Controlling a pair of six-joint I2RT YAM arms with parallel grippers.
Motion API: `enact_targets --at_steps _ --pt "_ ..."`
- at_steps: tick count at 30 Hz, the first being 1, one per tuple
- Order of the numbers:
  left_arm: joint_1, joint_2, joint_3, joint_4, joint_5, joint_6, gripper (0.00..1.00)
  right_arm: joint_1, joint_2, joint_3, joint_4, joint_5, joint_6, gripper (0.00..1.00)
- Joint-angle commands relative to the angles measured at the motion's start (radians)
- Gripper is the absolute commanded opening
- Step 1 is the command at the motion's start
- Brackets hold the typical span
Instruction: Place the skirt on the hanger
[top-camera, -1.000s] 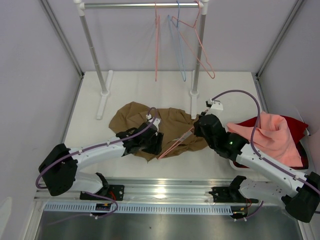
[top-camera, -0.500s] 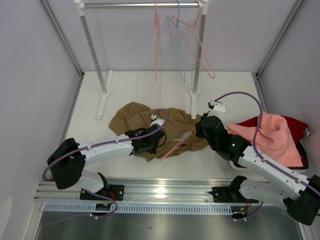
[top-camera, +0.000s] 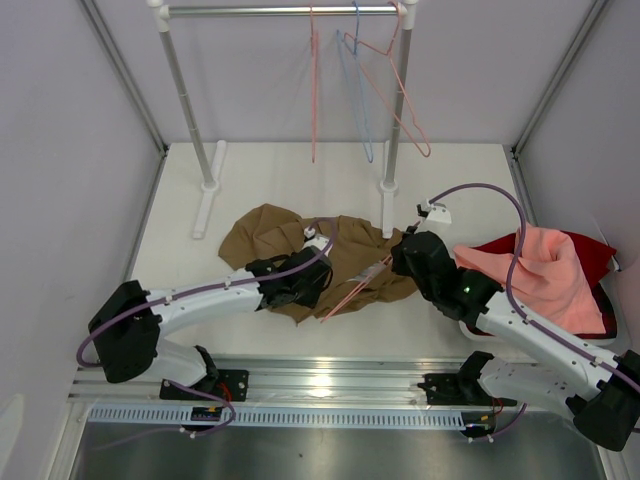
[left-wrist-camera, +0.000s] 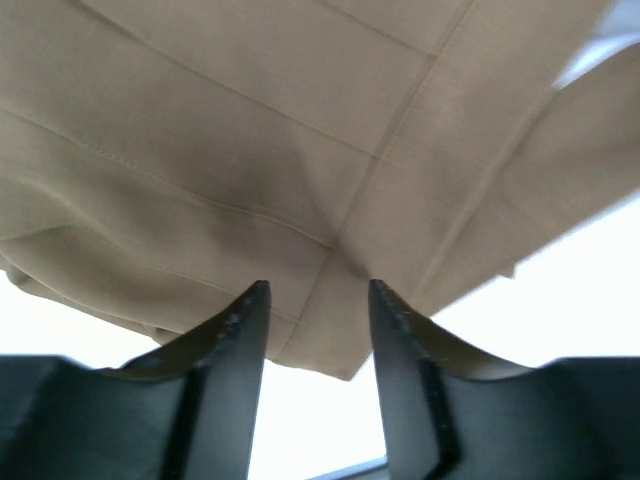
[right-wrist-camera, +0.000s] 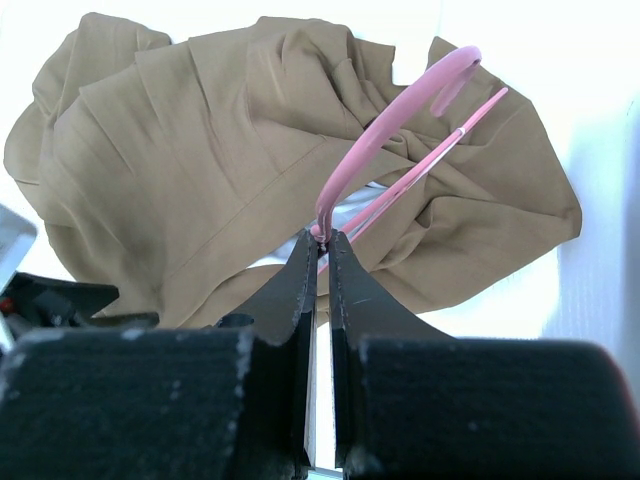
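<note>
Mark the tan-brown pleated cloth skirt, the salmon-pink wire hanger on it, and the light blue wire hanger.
Tan-brown pleated skirt (top-camera: 262, 232): top external view, left lobe.
Salmon-pink wire hanger (right-wrist-camera: 395, 105): right wrist view, hook curve.
Light blue wire hanger (top-camera: 366, 155): top external view, lower end.

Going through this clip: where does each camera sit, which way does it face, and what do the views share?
Top external: above and behind the bases, looking down over the table toward the rack; left arm and right arm show.
Left wrist: on the left gripper, facing the skirt hem between open fingers.
Right wrist: on the right gripper, fingers shut on the hanger, skirt beyond.
Shared: all see the skirt; top and right wrist see the hanger.
</note>
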Motion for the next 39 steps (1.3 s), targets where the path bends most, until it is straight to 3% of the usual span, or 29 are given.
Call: enact_targets --at_steps 1,9,25,37,39 --pt "-0.031 -0.059 -0.004 0.028 0.029 0.020 0.54 -0.008 -0.013 -0.008 -0.003 0.014 0.008 0.00" --pt "-0.095 0.013 0.027 0.036 -0.016 0.015 0.55 -0.009 -0.018 -0.010 -0.008 0.013 0.008 0.00" --pt "-0.103 0.096 0.053 0.005 -0.158 0.023 0.50 -0.020 -0.028 -0.017 -0.014 0.006 0.005 0.00" --pt "-0.101 0.108 0.090 -0.016 -0.206 0.034 0.17 -0.023 -0.019 -0.020 -0.003 -0.001 0.002 0.00" --pt "-0.100 0.108 0.096 -0.009 -0.192 0.041 0.06 -0.023 -0.018 -0.020 -0.001 -0.001 0.002 0.00"
